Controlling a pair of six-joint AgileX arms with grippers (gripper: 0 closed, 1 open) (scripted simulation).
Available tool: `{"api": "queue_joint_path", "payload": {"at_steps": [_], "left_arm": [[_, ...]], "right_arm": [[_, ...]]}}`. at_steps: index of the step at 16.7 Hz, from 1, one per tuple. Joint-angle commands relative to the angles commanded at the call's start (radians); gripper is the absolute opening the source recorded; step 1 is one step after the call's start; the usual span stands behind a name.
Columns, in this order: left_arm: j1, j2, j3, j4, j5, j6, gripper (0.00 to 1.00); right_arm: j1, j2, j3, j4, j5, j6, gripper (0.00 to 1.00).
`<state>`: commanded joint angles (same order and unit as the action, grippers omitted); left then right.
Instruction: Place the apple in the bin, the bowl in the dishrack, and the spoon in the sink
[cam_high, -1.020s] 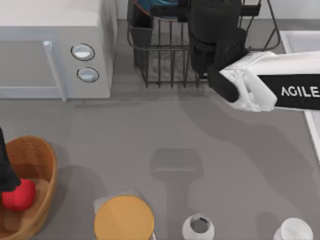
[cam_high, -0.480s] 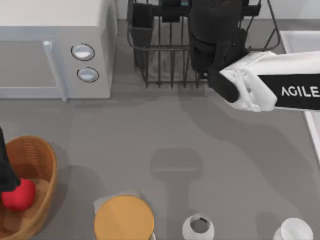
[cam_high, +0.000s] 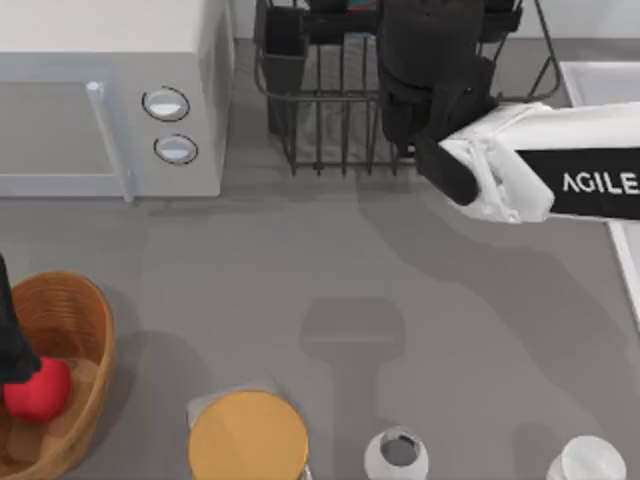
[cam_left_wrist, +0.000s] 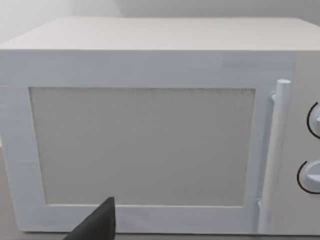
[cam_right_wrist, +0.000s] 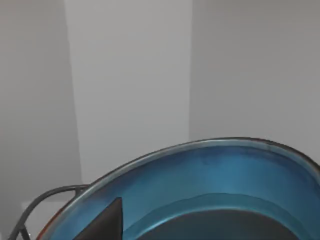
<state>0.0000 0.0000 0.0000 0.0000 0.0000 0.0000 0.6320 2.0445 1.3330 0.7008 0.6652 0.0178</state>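
your right arm (cam_high: 520, 175) reaches over the dishrack (cam_high: 330, 120), the blue bowl (cam_right_wrist: 200, 195) just under its wrist; whether its pincer grips it, you cannot tell. the apple (cam_high: 38, 390) lies in the bin (cam_high: 75, 310).

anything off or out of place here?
Nothing stands out. The apple sits in the bin, the right gripper is over the dishrack with the bowl before its wrist camera; the cups stand upright.
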Motion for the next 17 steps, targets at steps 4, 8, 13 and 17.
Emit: {"api": "queue_joint_path", "payload": {"at_steps": [4,8,13,17], "left_arm": [[0.000,0.000,0.000,0.000,0.000,0.000,1.00],[0.000,0.000,0.000,0.000,0.000,0.000,1.00],[0.000,0.000,0.000,0.000,0.000,0.000,1.00],[0.000,0.000,0.000,0.000,0.000,0.000,1.00]], "right_arm": [[-0.005,-0.025,-0.021,-0.001,-0.018,0.002,1.00],[-0.065,-0.179,-0.167,-0.036,-0.129,0.010,1.00],[-0.193,-0.557,-0.501,-0.134,-0.331,0.016,1.00],[-0.315,-0.937,-0.777,-0.256,-0.482,0.016,1.00]]}}
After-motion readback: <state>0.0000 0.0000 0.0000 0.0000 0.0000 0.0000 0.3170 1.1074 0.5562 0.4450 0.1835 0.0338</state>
